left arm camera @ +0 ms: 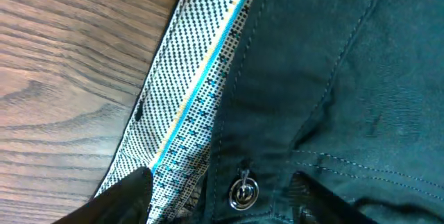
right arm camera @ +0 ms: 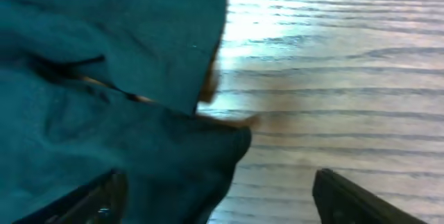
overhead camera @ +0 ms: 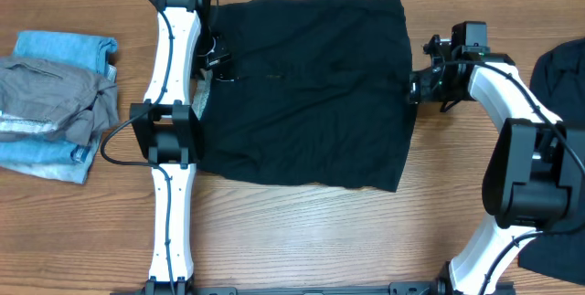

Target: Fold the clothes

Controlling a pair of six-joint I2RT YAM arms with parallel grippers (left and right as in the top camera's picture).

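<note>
Seen from the left wrist, the left gripper (left arm camera: 222,202) stands open, its fingers (left arm camera: 128,196) on either side of the waistband lining (left arm camera: 187,106). The lining is whitish with black dots and a thin blue and yellow stripe, and a metal snap (left arm camera: 241,191) sits between the jaws. The right gripper (right arm camera: 222,203) is also open, with a hem corner of the black shorts (overhead camera: 311,89) lying by one finger. No writing can be read on the fabric.

From overhead, the shorts lie spread flat in the middle of the wooden table (overhead camera: 302,240), one gripper at each side edge. Far left sits a folded stack (overhead camera: 55,103) of blue and grey cloth. At the right edge lies another black garment (overhead camera: 559,67).
</note>
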